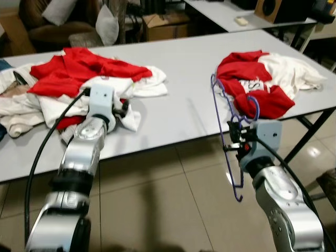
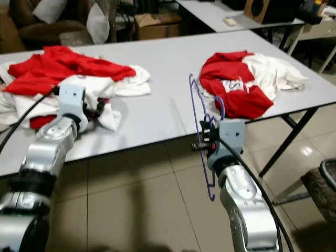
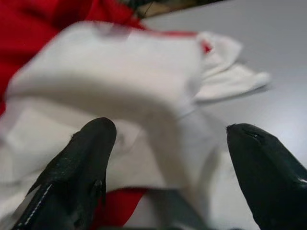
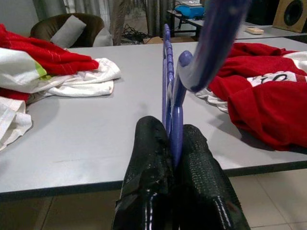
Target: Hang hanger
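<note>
A thin purple hanger (image 1: 221, 122) stands upright at the table's front edge, held by my right gripper (image 1: 237, 137), which is shut on it; the right wrist view shows both black fingers (image 4: 149, 163) pressed against the purple hanger (image 4: 171, 96). The hanger's hook curls beside a red and white garment pile (image 1: 265, 84) on the right of the grey table (image 1: 178, 110). My left gripper (image 1: 125, 109) is open over the left heap of red and white clothes (image 1: 79, 86); its fingers (image 3: 79, 167) straddle a fold of white cloth (image 3: 115, 91).
Tiled floor (image 1: 168, 199) lies below the table's front edge. Black table legs (image 1: 310, 131) stand at the right. Behind are a second table (image 1: 236, 16) with a speaker (image 1: 273, 8), a cardboard box (image 1: 163, 25) and an armchair with cushions (image 1: 63, 21).
</note>
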`<state>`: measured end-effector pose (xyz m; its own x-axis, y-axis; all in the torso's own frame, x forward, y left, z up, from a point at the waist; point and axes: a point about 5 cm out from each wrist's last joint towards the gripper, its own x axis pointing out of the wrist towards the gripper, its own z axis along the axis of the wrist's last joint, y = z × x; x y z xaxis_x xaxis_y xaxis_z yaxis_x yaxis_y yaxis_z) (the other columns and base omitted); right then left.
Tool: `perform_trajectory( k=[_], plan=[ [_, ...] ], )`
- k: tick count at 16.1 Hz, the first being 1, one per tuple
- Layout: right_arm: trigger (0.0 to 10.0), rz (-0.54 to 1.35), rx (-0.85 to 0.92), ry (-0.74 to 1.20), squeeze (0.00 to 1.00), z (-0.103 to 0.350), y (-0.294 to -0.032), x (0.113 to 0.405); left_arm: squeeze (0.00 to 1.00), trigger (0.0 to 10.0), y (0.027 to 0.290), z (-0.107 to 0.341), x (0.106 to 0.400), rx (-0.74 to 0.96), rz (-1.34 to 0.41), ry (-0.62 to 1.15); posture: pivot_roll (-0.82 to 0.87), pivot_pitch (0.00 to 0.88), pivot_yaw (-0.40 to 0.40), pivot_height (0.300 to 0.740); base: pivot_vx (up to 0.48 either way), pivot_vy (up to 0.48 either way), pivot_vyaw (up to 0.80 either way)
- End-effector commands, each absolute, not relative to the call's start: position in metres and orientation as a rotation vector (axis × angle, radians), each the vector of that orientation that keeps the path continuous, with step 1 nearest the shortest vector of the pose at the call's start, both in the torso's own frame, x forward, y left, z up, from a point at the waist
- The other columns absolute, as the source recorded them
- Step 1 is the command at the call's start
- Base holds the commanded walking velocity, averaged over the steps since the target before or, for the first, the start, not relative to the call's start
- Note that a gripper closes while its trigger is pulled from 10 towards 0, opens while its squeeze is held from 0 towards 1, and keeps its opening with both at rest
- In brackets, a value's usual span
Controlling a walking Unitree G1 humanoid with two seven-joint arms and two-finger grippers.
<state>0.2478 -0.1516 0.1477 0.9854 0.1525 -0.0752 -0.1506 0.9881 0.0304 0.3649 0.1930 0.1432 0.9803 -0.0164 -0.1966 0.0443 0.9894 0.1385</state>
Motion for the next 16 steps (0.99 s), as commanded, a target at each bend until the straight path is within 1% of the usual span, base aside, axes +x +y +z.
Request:
perform_trajectory(
  k=[1,2,3,5,10,16],
  plan=[
    [10.0,0.157,0.019,0.056,0.00,0.152,-0.150,0.248,0.00,0.0,0.189,0.142,0.369,0.109,-0.021,0.204,-0.14,0.000,0.031,0.740,0.000,0.000,0.00],
    [10.0,0.160,0.018,0.057,0.00,0.151,-0.150,0.248,0.00,0.0,0.186,0.140,0.372,0.116,-0.023,0.204,-0.14,0.000,0.030,0.740,0.000,0.000,0.00],
    [10.0,0.169,0.005,0.060,0.00,0.150,-0.148,0.248,0.00,0.0,0.181,0.138,0.376,0.081,-0.041,0.197,-0.16,0.000,0.028,0.740,0.000,0.000,0.00],
    [10.0,0.175,0.007,0.056,0.00,0.151,-0.147,0.249,0.00,0.0,0.177,0.139,0.380,0.066,-0.045,0.185,-0.16,0.000,0.025,0.740,0.000,0.000,0.00],
    [10.0,0.187,-0.011,0.055,0.00,0.151,-0.146,0.250,0.00,0.0,0.179,0.136,0.384,0.055,-0.013,0.174,-0.16,0.000,0.018,0.740,0.000,0.000,0.00],
    [10.0,0.173,-0.016,0.068,0.00,0.147,-0.148,0.246,0.00,0.0,0.178,0.131,0.384,0.041,-0.040,0.172,-0.17,0.000,0.022,0.740,0.000,0.000,0.00]
  ],
)
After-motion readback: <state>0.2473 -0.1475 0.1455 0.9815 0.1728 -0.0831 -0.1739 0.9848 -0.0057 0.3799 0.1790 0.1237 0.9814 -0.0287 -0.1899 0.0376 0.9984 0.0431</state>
